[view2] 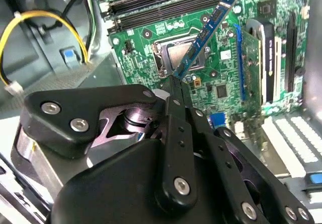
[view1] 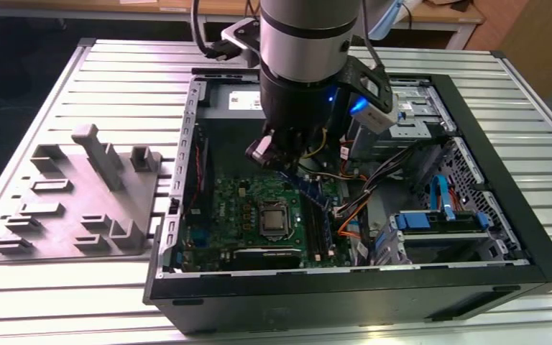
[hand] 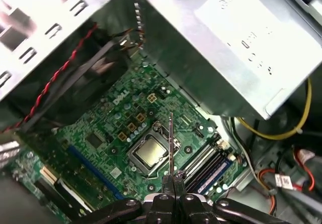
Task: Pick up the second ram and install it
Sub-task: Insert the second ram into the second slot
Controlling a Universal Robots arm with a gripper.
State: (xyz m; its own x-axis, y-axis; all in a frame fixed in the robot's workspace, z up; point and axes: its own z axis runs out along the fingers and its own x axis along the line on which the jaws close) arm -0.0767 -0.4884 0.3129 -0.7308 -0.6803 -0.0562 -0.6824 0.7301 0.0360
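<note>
A robot arm reached down into an open computer case (view1: pixel 353 277) lying on a slatted metal table (view1: pixel 65 302). Its gripper (view2: pixel 177 80) was clamped on one end of the second ram (view2: pixel 204 35). This blue stick was held tilted in the air above the green motherboard (view2: pixel 221 90), over the processor socket (hand: pixel 151 152). In the first wrist view the second ram appeared edge-on as a thin line. The long black memory sockets (view2: pixel 151 7) lay beside the processor socket, apart from the stick. A grey moulded tray (view1: pixel 75 194) sat on the table beside the case, at the exterior view's left.
</note>
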